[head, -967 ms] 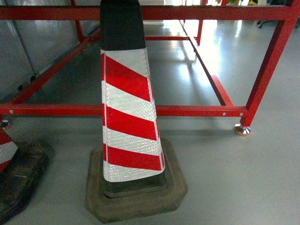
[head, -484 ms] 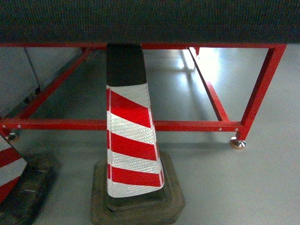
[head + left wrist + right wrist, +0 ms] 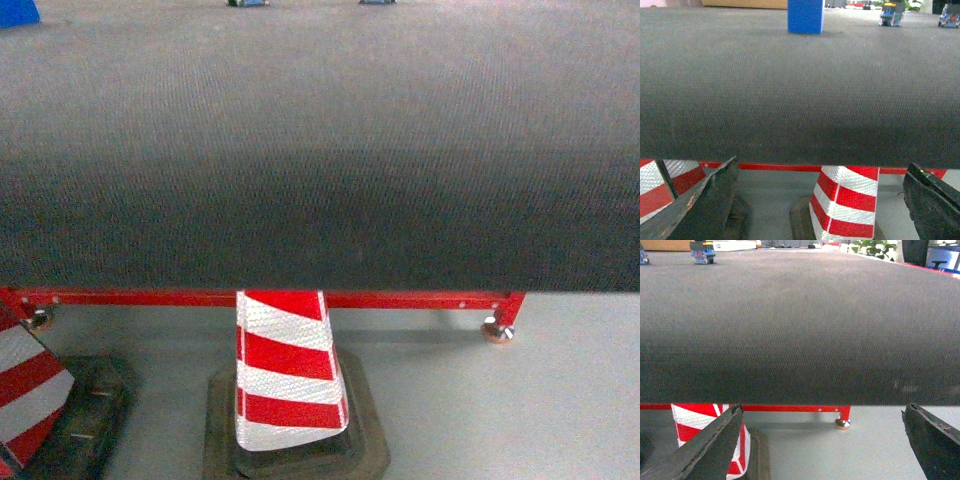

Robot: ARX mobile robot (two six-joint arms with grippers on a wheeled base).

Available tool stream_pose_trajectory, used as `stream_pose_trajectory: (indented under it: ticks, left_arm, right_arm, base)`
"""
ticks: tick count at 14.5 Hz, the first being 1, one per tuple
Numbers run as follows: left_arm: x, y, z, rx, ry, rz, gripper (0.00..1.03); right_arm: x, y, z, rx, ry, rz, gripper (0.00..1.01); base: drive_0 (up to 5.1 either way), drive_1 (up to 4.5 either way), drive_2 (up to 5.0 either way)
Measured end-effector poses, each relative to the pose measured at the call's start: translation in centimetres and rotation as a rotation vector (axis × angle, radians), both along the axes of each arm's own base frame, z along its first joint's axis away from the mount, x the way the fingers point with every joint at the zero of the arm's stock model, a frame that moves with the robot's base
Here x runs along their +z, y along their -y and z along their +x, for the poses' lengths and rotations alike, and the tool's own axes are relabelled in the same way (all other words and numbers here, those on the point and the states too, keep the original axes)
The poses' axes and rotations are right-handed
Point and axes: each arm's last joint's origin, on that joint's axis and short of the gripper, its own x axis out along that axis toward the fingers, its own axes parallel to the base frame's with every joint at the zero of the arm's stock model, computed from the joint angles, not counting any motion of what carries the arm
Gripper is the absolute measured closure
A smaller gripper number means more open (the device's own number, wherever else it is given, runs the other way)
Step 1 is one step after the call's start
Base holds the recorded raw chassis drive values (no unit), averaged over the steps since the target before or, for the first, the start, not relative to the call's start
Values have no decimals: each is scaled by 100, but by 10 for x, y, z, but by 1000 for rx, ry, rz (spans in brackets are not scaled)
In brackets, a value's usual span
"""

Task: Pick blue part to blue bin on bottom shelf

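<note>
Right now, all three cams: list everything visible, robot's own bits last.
table top: one, dark grey textured, fills the upper part of every view
table frame: one, red metal, under the top, with a metal foot
traffic cones: two, red and white striped, on the floor in front; one central, one at left edge
blue block: one, on top, left
small parts: two, bluish, around middle of top; too small to identify
left gripper: dark fingers apart, empty
right gripper: dark fingers apart, empty
</note>
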Motion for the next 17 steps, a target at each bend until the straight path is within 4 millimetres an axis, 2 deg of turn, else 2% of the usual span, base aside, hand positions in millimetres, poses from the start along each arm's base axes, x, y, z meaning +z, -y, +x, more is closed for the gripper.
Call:
stream_pose_trajectory:
  ticks: [17]
  left_arm:
    - [0, 0, 0, -2, 1, 0, 5]
  right_arm:
    - [0, 0, 0, 0, 1, 1, 3]
  base:
    - [0, 0, 0]
